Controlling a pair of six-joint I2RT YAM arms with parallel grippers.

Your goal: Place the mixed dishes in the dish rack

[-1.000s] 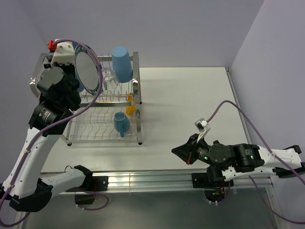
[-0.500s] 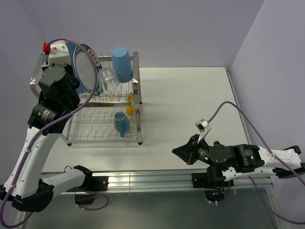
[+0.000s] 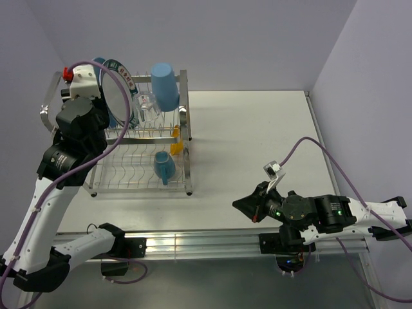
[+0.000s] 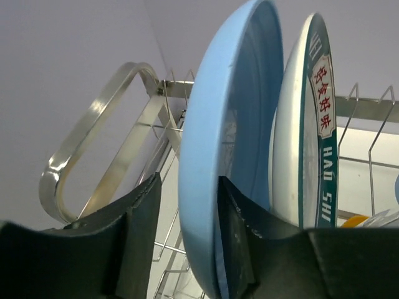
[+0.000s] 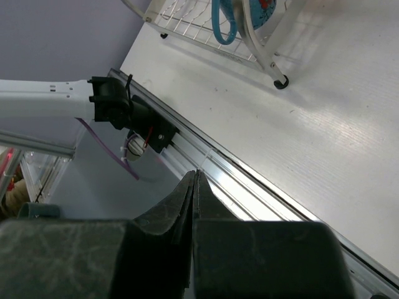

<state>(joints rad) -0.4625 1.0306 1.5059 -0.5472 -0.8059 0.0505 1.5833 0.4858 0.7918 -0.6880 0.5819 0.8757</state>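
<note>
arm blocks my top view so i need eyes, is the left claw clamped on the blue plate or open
observer: Open. In the left wrist view the left claw straddles the blue plate's rim, with a visible gap between one of its fingers and the plate.
operator: ok and is the plate sitting upright in the rack
observer: It stands on edge in the dish rack, close beside the white plate, which is also on edge. The wires under them are hidden, so I can't confirm the slot.
</note>
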